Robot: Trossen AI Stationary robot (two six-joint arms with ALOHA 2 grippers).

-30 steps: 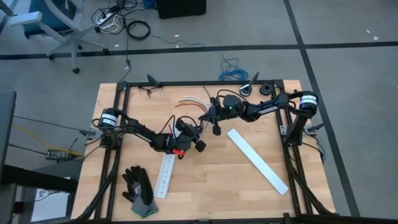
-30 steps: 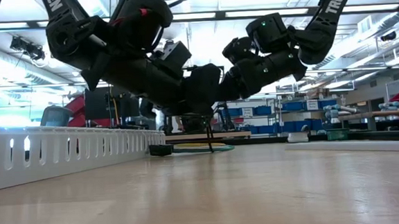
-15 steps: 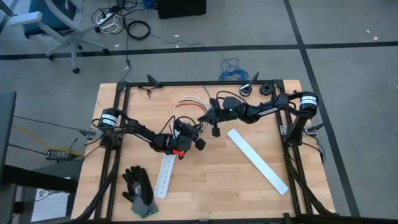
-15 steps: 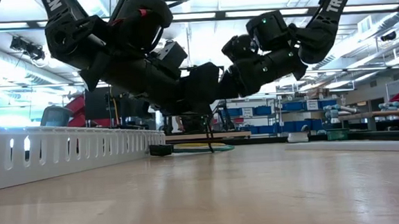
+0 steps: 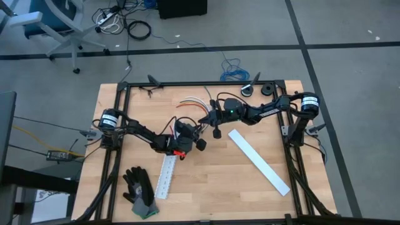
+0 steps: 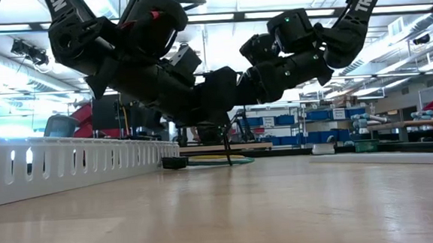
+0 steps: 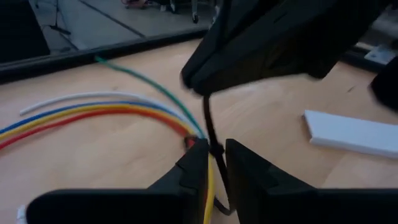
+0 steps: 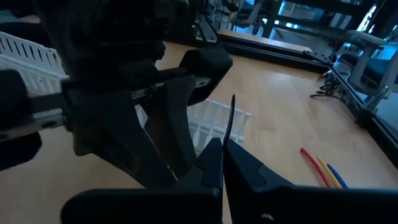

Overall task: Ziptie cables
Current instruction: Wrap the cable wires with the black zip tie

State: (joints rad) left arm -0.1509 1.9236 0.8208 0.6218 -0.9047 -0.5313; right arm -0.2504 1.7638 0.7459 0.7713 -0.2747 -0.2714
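High view: left gripper (image 5: 189,133) and right gripper (image 5: 211,119) meet near the middle of the table (image 5: 219,181), the right one at about 1 o'clock from the left; the cables (image 5: 190,102) fan out at 12 o'clock from the left gripper, toward the far edge
Low view: both arms hang together above the wood; the grip point is too dark to read
Left wrist view: fingers (image 7: 194,163) pressed nearly together, pinching the gathered end of the cables (image 7: 106,112) with the ziptie (image 7: 209,127) running up beside them to the other arm, probably to keep the bundle steady
Right wrist view: fingers (image 8: 247,163) pressed together on the ziptie (image 8: 229,121), which stands upright, apparently to pull the loop snug
Step, judged: tightening not yet finished
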